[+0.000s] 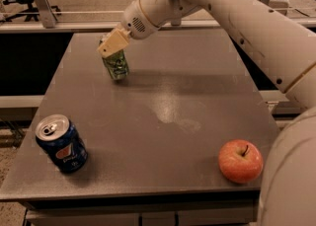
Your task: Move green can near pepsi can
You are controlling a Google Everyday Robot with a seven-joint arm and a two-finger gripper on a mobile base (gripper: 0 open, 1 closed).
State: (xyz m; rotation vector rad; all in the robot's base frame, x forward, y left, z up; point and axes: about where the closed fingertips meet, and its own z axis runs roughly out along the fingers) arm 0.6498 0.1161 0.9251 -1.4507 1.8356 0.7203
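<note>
Gripping the green can (117,65) by its upper part, the gripper (113,44) has its two tan, wedge-shaped fingers clamped on the can, at the end of a smooth white arm (222,8) reaching in from the right. Measured from the pepsi can (62,143), which stands upright near the table's front left corner, the green can is well apart, farther back and somewhat to the right; it is slightly tilted, and whether its base touches the surface cannot be told. The stretch between the two cans is flat, matte grey table (207,87). Right of the pepsi can and a little behind it, a pale scuffed patch (170,114) marks the tabletop. Far to the pepsi can's right, near the same front edge, sits a round red-yellow apple (240,161) with a short stem. Both cans are glossy metal cylinders; the pepsi can shows a silver pull-tab top.
</note>
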